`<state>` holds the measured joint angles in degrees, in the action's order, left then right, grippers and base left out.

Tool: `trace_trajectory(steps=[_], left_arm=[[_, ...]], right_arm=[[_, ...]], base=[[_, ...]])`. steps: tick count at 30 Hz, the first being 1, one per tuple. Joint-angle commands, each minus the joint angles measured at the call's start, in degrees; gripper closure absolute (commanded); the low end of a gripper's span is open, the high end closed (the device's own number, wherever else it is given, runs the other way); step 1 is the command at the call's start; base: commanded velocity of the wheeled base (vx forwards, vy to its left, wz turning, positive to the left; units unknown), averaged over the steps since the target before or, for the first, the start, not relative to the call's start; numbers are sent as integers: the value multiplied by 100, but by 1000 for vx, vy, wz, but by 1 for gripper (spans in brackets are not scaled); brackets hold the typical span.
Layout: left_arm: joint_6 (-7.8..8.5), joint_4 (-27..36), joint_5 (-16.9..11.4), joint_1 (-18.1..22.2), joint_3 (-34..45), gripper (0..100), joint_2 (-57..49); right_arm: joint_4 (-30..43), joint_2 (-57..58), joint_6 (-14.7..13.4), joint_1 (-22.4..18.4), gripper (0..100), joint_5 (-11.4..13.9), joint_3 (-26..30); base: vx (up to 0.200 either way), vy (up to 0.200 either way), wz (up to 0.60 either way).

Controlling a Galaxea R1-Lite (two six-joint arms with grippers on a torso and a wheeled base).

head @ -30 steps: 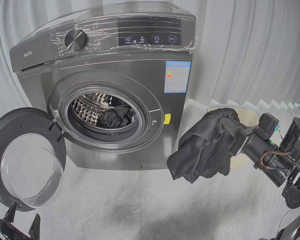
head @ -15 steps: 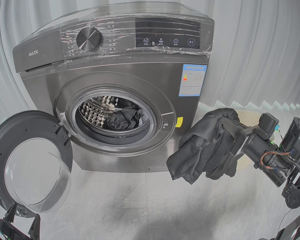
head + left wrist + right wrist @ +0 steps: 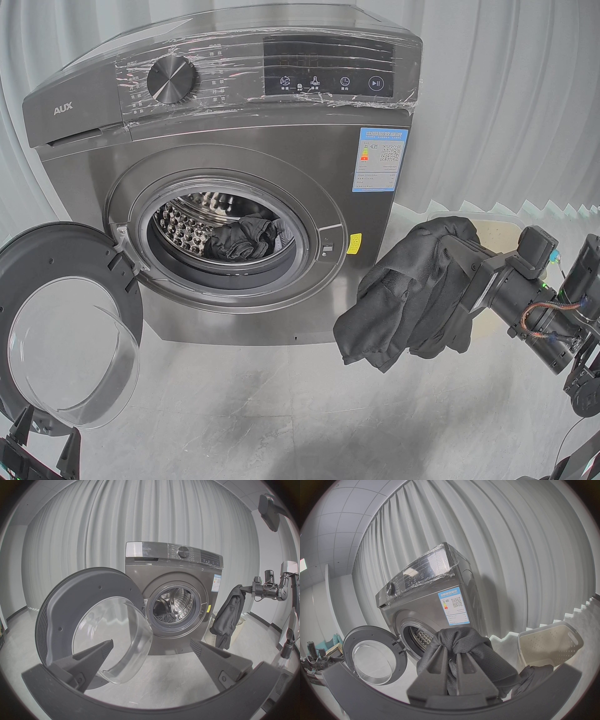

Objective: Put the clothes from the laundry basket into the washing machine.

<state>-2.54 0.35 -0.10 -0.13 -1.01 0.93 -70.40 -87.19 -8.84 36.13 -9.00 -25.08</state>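
Note:
The grey washing machine (image 3: 237, 137) stands with its round door (image 3: 62, 312) swung out to the left. A dark garment (image 3: 240, 239) lies inside the drum (image 3: 187, 222). My right gripper (image 3: 455, 247) is shut on a black garment (image 3: 406, 300) that hangs in the air to the right of the machine's front, above the floor. In the right wrist view the fingers (image 3: 439, 667) pinch the bunched black garment (image 3: 462, 642). Behind it sits the cream laundry basket (image 3: 500, 226). My left gripper (image 3: 47, 431) is open and low, near the door's lower edge.
White curtains (image 3: 500, 94) hang behind and beside the machine. The grey floor (image 3: 250, 400) in front of the machine is bare. In the left wrist view the open door (image 3: 93, 620) stands close before the open fingers (image 3: 93, 655).
The whole head view has shifted, so the machine now sits further right in the picture. The right arm keeps its pose; the hanging garment has swayed slightly.

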Motion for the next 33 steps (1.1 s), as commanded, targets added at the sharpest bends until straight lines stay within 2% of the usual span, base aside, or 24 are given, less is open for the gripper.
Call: trace_trajectory(steps=[1,9,20,27,29,33], left_arm=[[-1,0,1,-4,84,0,-84],[-1,0,1,-4,84,0,-84],[-1,0,1,-4,84,0,-84],[25,-9,1,-4,84,0,-84],[69,-18,1,-4,92,0,-84],[51,-18,1,-4,92,0,-84]], right_arm=[[0,-9,-4,8,100,3,3],[-18,-53,-4,8,100,3,38],[-9,-44,-4,113,100,12,152],[35,-9,-13,342,100,30,240],[53,-35,-39,421,100,100,240],[-35,-79,-57,509,100,381,249]], base=[[0,200,0],[0,200,0],[0,0,0],[0,0,0],[0,0,0],[0,0,0]])
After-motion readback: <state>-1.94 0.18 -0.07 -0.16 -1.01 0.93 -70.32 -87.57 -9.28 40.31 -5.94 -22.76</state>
